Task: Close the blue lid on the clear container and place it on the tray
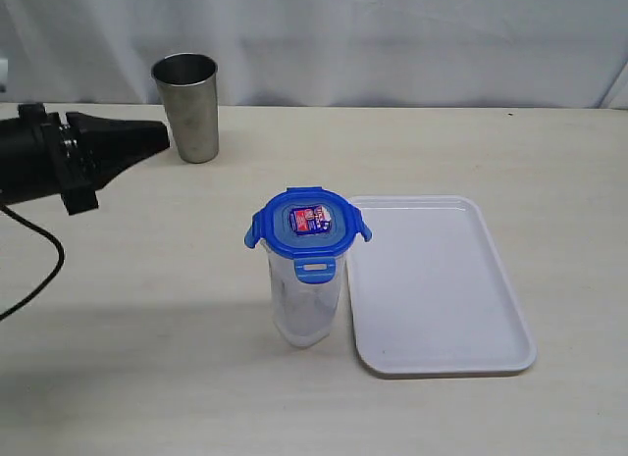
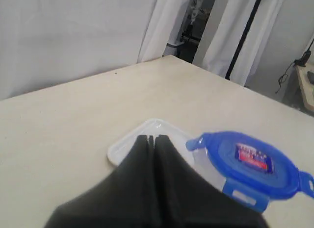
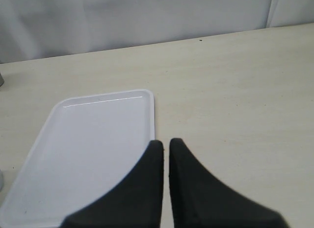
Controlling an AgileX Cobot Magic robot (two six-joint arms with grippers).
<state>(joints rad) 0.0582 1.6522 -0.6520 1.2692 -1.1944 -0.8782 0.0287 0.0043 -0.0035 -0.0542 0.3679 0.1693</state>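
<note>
The clear container [image 1: 306,304] stands upright on the table, just left of the tray [image 1: 437,284]. The blue lid [image 1: 309,230] rests on top of it with its flaps sticking out. In the left wrist view the blue lid [image 2: 252,164] shows beside the tray [image 2: 147,132]. My left gripper [image 1: 162,137] hovers at the far left, shut and empty, pointing toward the container. The left gripper [image 2: 151,137] shows its fingers pressed together. My right gripper [image 3: 166,142] is shut with nothing in it, away from the tray; it is out of the exterior view.
A shiny steel tumbler [image 1: 187,105] stands at the back left, close to my left gripper's tip. A black cable [image 1: 39,270] trails over the table at the left edge. White curtains hang behind the table.
</note>
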